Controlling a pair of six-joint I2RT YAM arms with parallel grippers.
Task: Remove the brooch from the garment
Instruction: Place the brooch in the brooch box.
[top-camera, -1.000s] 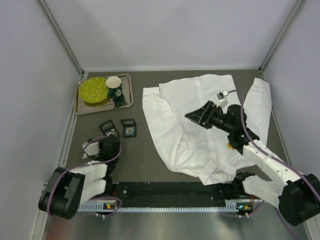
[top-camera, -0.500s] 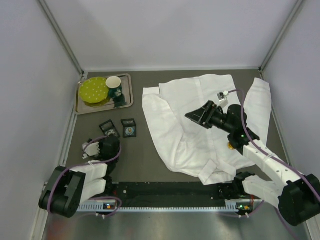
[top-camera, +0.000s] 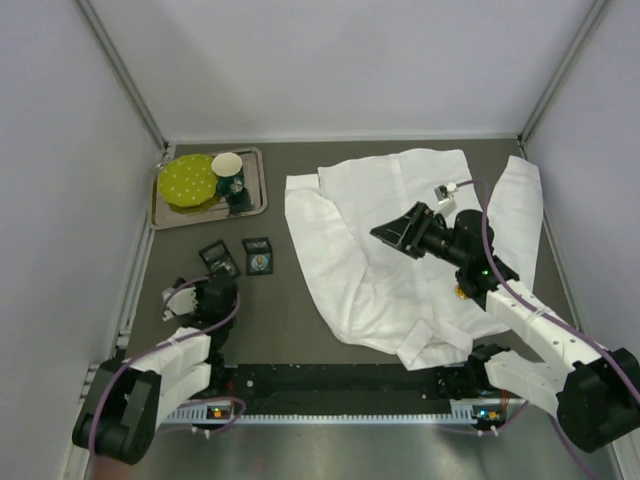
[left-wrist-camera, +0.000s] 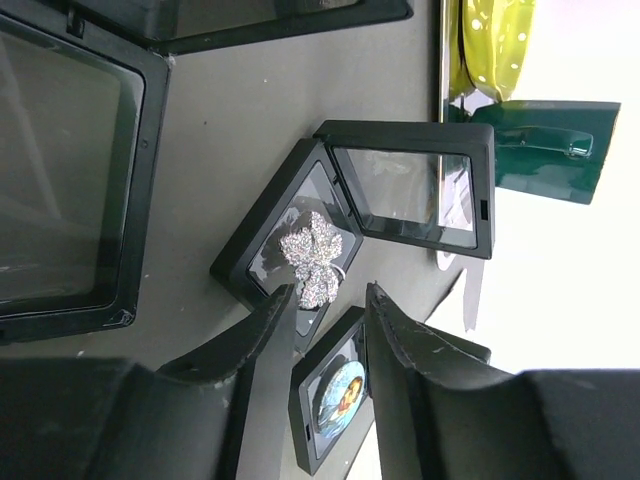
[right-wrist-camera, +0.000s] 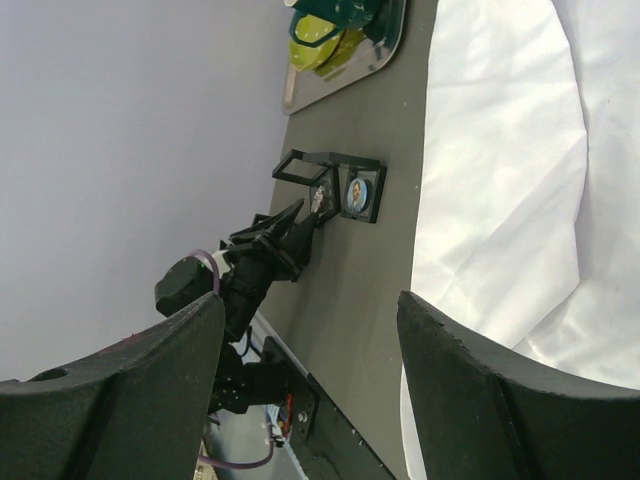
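Since earlier, left end effector (left-wrist-camera: 328, 295) was opened partway, brooch (left-wrist-camera: 312, 262) released into display case (left-wrist-camera: 232, 266); right end effector (top-camera: 398, 232) held wide, empty. Brooch judged light, rigid, fragile: edges preferred.

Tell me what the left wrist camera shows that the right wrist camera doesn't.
Only the left wrist view: the silver leaf brooch close up, lying in its open black case just beyond the parted left pincer, and a big black-framed clear panel at the left edge. Only the right wrist view: the left arm seen from outside, and the open right pincer. Both: the open case, the portrait case next to it, and the tray with the green cup.
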